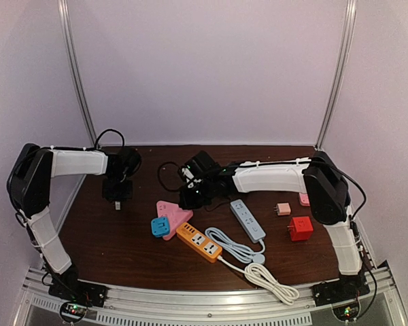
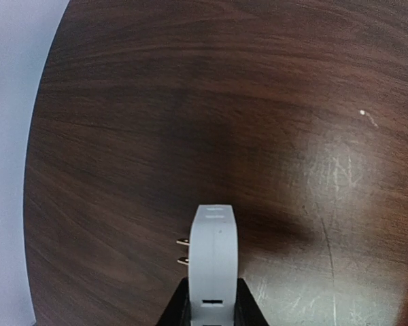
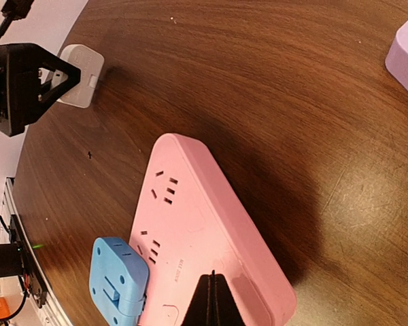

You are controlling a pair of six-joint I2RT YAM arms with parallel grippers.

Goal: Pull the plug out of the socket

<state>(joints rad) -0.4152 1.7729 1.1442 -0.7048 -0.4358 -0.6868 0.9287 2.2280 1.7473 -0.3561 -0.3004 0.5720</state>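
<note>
Holding white plug point(image 2: 214, 255) well apart from pink socket point(image 3: 197, 217), L gripper point(image 2: 213, 309) clamped on it over left counter point(image 2: 190, 102). R gripper point(image 3: 214, 299) fingers together, pressing socket. Risk: grip only on plug's end, could slip & drop.

We count three plastic power strips point(image 1: 198, 242). We count five small plugs: one white plastic plug point(image 2: 214, 265), four coloured plugs point(image 1: 300, 228).

Orange power strip point(image 1: 198, 242), pale blue strip point(image 1: 247, 219), red adapter cube point(image 1: 300, 228)
</note>
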